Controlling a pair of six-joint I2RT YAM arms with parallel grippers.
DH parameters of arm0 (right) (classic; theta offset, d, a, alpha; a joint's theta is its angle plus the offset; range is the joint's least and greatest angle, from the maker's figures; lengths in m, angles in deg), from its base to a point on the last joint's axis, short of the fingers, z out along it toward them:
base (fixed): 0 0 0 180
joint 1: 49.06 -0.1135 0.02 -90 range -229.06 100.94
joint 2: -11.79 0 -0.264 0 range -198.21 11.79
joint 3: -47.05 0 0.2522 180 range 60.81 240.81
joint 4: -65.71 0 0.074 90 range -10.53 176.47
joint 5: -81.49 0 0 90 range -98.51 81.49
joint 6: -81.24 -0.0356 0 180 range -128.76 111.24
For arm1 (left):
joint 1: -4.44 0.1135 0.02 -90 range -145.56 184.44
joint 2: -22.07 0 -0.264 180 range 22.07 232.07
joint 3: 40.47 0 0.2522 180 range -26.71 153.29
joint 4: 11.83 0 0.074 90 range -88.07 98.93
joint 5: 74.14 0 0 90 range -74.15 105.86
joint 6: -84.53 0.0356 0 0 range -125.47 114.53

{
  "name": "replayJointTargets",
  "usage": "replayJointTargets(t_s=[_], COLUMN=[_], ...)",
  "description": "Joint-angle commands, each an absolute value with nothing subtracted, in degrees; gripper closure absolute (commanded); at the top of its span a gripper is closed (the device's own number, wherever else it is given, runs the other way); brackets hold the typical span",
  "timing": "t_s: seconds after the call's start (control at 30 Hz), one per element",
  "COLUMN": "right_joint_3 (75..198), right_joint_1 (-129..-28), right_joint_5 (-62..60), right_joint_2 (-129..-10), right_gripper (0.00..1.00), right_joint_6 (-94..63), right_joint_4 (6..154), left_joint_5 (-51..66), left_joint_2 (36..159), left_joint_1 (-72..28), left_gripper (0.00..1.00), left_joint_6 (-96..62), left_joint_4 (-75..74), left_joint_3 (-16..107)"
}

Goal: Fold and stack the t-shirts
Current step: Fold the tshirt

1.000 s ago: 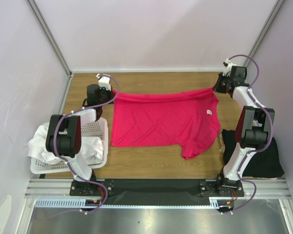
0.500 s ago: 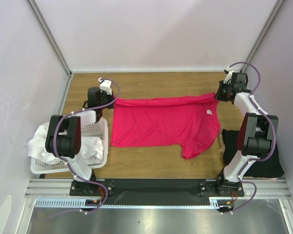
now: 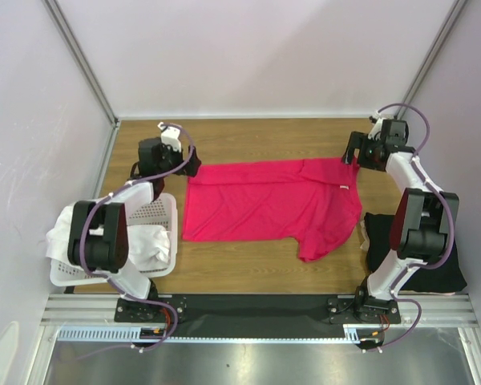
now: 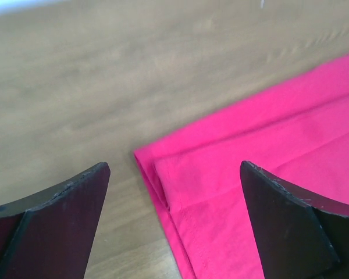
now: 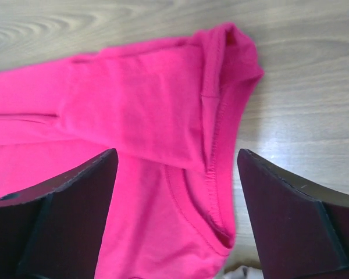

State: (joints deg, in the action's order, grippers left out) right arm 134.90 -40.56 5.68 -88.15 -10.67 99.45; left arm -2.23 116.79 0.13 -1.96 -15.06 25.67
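Top external view: the wooden table (image 3: 248,273) carries everything, and the crimson-pink t-shirt (image 3: 264,200) spread flat across its middle is my landmark. Its far edge is turned over into a narrow doubled band, and one sleeve pokes out from its near right corner toward my bases.

To the right of the pink shirt, off its near corner, a black t-shirt (image 3: 445,269) lies in a dark heap, partly hidden behind my right arm. Just beside the pink shirt's left edge sits a white perforated basket (image 3: 156,212), with white t-shirts (image 3: 64,233) heaped in it and spilling over its far-left side.

My left gripper (image 3: 188,162) hovers at the pink shirt's far left corner, jaws spread wide and holding nothing. In the left wrist view that corner lies on the wood in the gap between my two fingers (image 4: 58,221), apart from both.

My right gripper (image 3: 351,151) hangs at the pink shirt's far right corner, jaws also wide and empty. In the right wrist view the folded-over corner sits between the fingers (image 5: 64,209); whether either pad touches the cloth I cannot tell.

A small white neck label (image 3: 344,186) shows near the pink shirt's right edge.
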Motion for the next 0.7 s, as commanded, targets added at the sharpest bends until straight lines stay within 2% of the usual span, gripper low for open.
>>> replayJointTargets(t_s=[0.0,0.13,0.3,0.4,0.53,0.6,0.67], right_joint_3=[139.7,141.9,145.6,147.0,149.1,149.3,149.4], right_joint_1=[-40.5,-41.5,-45.4,-48.2,-48.9,-48.9,-48.9], right_joint_5=[8.2,6.6,3.8,0.1,-5.0,-4.6,-4.8], right_joint_2=[-84.3,-85.3,-90.3,-92.6,-94.8,-95.2,-95.8], right_gripper=[0.10,0.08,0.07,0.07,0.07,0.08,0.08], right_joint_6=[-12.5,-17.4,-24.3,-25.8,-28.8,-29.8,-30.1], right_joint_4=[100.4,97.9,97.0,97.3,100.1,100.6,101.0], left_joint_5=[-1.3,8.1,20.0,26.7,29.9,31.3,32.4], left_joint_2=[111.7,113.6,121.8,125.9,128.2,128.8,129.0], left_joint_1=[-0.1,-3.1,-9.8,-13.7,-15.6,-15.6,-15.6], left_gripper=[0.00,0.06,0.17,0.22,0.28,0.34,0.36], left_joint_6=[-3.5,-9.9,-18.4,-22.0,-31.5,-35.1,-36.7], left_joint_4=[-17.1,-15.9,6.7,16.7,24.5,26.6,27.6], left_joint_3=[30.2,36.4,55.0,60.3,59.6,58.2,56.9])
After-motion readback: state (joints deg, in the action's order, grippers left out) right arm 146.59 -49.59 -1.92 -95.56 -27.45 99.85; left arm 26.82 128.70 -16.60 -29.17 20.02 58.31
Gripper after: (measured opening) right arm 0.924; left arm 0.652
